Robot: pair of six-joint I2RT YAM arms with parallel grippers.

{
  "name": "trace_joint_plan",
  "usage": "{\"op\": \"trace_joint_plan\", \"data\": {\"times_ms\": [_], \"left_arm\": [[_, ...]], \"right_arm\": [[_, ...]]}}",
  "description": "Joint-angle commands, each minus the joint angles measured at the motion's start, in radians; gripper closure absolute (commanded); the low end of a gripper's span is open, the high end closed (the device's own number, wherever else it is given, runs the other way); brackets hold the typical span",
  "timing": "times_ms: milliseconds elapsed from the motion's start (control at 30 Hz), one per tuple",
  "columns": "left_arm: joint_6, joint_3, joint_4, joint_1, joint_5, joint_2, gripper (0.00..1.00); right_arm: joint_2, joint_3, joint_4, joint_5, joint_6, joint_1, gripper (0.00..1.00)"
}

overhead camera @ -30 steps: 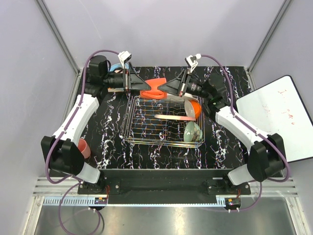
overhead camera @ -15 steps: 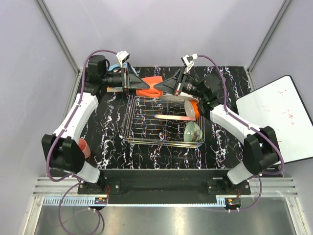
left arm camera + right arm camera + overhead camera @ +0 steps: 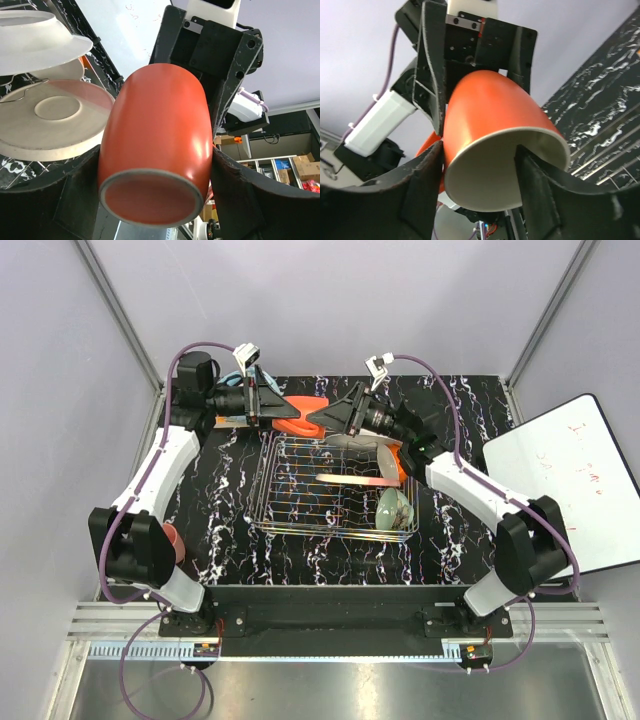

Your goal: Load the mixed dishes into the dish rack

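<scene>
Left fingers (image 3: 75,200) are clamping the mug (image 3: 155,135) by its sides; right fingers (image 3: 420,200) are standing apart around its rim, gripping nothing. You are seemingly doing a handover above the far edge of the rack (image 3: 300,502). Next, clear the right arm, then lower the mug in.

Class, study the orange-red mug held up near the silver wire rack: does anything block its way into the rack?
Only the right gripper, open at the orange-red mug's rim. The silver wire rack's left half looks bare; a pale green bowl sits right.
</scene>
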Motion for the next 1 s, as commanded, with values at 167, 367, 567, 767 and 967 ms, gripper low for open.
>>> {"op": "trace_joint_plan", "data": {"times_ms": [167, 367, 567, 767, 967], "left_arm": [[0.065, 0.020, -0.017, 0.043, 0.065, -0.058, 1.00], [0.463, 0.099, -0.432, 0.119, -0.076, -0.030, 1.00], [0.771, 0.248, -0.673, 0.091, -0.441, 0.026, 1.00], [0.884, 0.306, -0.685, -0.030, -0.774, 0.074, 1.00], [0.932, 0.388, -0.685, -0.094, -0.924, 0.190, 1.00]], "right_arm": [[-0.096, 0.004, -0.248, 0.076, -0.176, -0.006, 0.31], [-0.175, -0.020, -0.322, 0.060, -0.206, -0.081, 0.25], [-0.333, -0.071, -0.369, 0.051, -0.214, -0.209, 0.25], [-0.482, -0.111, -0.460, 0.120, -0.258, -0.250, 0.25], [-0.580, -0.177, -0.515, 0.174, -0.274, -0.276, 0.25]]}}
